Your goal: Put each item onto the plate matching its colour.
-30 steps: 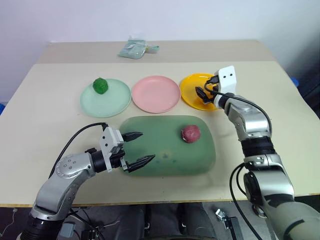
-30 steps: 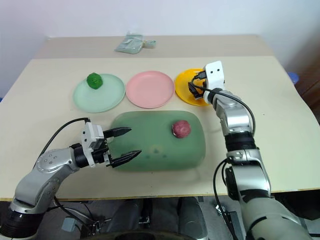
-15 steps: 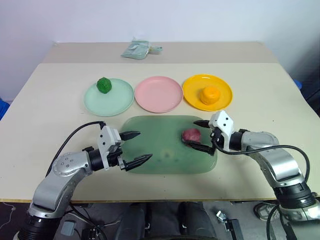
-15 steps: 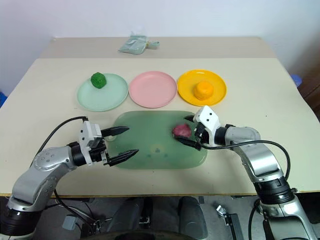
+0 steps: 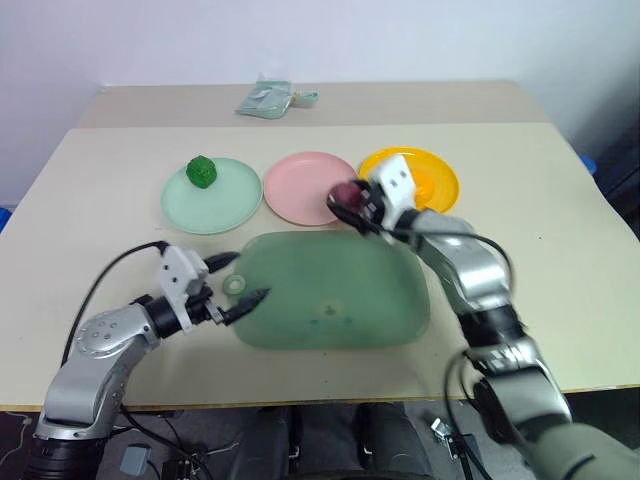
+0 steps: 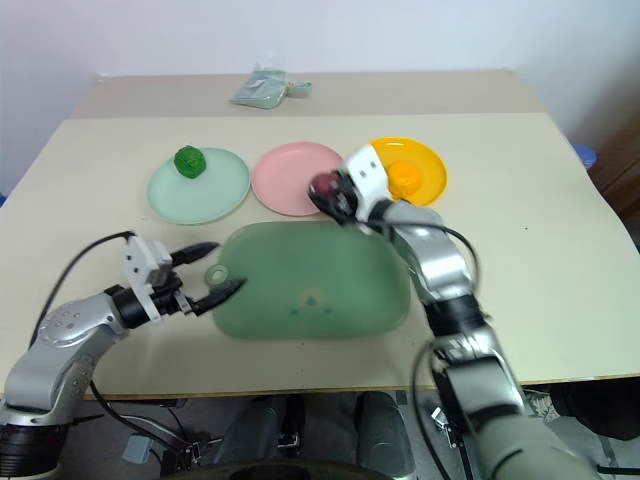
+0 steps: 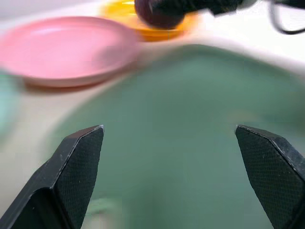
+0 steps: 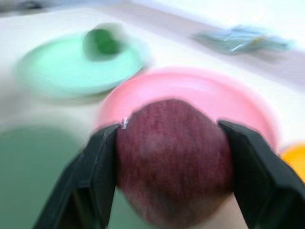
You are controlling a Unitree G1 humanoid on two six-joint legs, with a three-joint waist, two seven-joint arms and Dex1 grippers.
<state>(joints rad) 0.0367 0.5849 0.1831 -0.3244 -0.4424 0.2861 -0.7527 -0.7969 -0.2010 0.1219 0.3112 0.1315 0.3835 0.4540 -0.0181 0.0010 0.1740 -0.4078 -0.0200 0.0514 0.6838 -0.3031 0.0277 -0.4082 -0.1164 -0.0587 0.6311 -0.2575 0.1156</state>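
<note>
Starting at left: green ball (image 5: 202,171) is seen on mint plate (image 5: 211,196); left gripper (image 5: 243,282), jaws spread, by green tray (image 5: 335,290). Maroon ball (image 5: 345,193) is pinched by right gripper (image 5: 347,204), apparently above pink plate (image 5: 305,188) edge. Orange ball (image 6: 404,180) sits on yellow plate (image 6: 427,170).

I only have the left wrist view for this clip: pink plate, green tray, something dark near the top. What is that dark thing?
Observer: A dark red-maroon lumpy ball, clamped in the right gripper.
Reviewer: Where is it relative to the plates?
Observer: At the round pink plastic plate, by its edge nearest the yellow-orange plate.
Reviewer: Are the other plates filled?
Observer: The dark green ball sits on the mint green plate; the orange ball sits on the yellow-orange plate.
</note>
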